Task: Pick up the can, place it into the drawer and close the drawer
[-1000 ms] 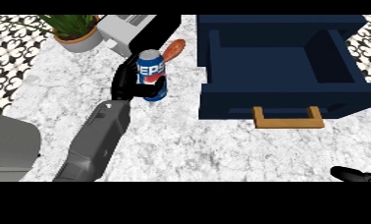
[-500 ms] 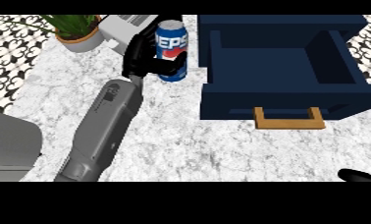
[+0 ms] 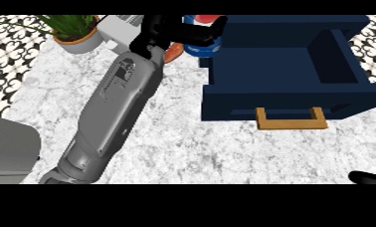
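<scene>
Marble counter (image 3: pixel 220 156), black-and-white patterned tiles (image 3: pixel 18 47)

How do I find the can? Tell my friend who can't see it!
Look at the big dark blue drawer on the marble counter. By its far left corner, the left hand has black fingers curled round the can. It is the only small round thing that is blue with red and white on top.

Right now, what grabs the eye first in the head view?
The long grey left forearm stretched across the marble counter, its black left hand curled round the blue can at top centre, by the left wall of the drawer. Then that big navy drawer, open at right, its tan handle facing the near edge.
</scene>
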Robot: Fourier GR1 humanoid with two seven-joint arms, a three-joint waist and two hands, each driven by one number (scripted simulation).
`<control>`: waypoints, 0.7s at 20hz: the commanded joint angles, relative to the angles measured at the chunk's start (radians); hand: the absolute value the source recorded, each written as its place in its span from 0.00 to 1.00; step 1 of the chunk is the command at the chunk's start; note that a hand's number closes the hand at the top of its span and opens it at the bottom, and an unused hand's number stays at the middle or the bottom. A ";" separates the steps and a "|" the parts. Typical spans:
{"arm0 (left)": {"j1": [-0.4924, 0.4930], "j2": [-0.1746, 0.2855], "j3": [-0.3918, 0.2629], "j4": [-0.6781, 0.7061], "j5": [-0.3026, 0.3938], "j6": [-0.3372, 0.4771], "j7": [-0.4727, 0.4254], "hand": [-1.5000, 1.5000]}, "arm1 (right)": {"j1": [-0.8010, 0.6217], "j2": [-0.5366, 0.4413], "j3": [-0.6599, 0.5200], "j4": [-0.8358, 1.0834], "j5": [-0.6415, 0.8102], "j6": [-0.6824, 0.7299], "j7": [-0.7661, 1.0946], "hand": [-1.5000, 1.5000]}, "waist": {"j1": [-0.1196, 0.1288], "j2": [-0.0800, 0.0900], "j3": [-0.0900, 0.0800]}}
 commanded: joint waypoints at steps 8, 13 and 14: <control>-0.364 -0.002 -0.063 0.188 0.064 0.150 0.140 1.00 | -0.003 0.009 0.017 0.015 0.009 0.004 -0.009 0.00 | -0.024 0.005 0.000; -0.471 -0.002 -0.036 0.369 0.089 0.115 0.099 1.00 | -0.036 -0.006 0.019 -0.012 0.013 -0.009 0.024 0.00 | -0.036 0.010 0.001; -0.469 -0.002 -0.053 0.365 0.106 0.121 0.090 1.00 | -0.018 -0.003 0.002 -0.019 0.010 -0.011 0.011 0.00 | -0.034 0.009 0.001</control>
